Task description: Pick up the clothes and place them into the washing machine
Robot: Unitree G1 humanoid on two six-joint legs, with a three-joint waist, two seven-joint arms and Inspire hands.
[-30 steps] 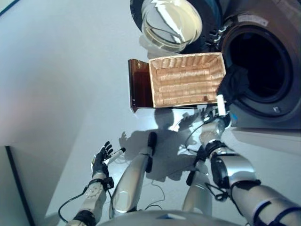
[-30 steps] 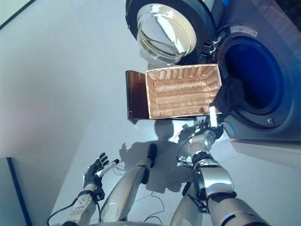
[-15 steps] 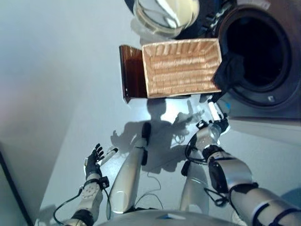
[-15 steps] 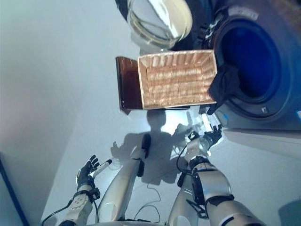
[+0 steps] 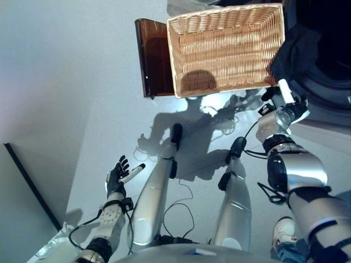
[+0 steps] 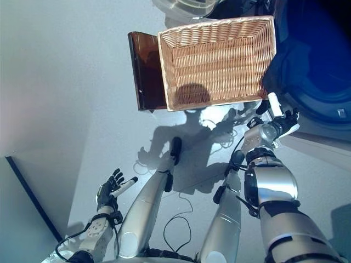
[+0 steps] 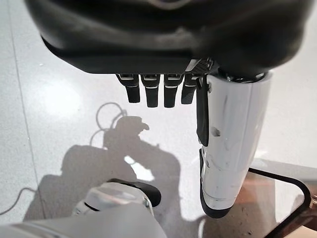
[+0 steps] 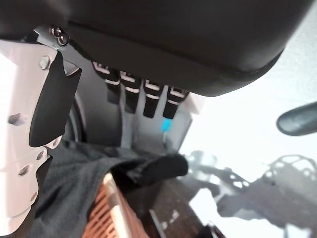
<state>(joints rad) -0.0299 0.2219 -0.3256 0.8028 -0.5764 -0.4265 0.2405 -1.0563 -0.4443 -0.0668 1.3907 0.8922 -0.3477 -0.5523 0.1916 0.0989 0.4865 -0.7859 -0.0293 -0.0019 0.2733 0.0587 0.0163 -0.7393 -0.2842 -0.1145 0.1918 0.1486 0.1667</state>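
A dark garment (image 5: 299, 52) hangs over the lower rim of the washing machine's open drum (image 5: 329, 27) and touches the right end of the wicker basket (image 5: 227, 49). In the right wrist view the cloth (image 8: 74, 173) lies past my straight fingers, beside the basket's corner (image 8: 106, 208). My right hand (image 5: 285, 107) is open and holds nothing, just below the garment and apart from it. My left hand (image 5: 118, 178) is open and idle low on the left over the floor. The basket shows bare wicker inside.
The basket rests on a low dark brown box (image 5: 151, 57) left of the machine. The machine's front panel (image 5: 334, 118) lies close to my right hand. A person's shoe (image 5: 282, 233) shows at the lower right. A wall's dark base (image 5: 30, 183) runs along the left.
The camera has shifted, so basket and machine sit higher and larger. My right hand has drawn down away from the dark garment, which stays hanging at the drum's rim. The left hand stays open.
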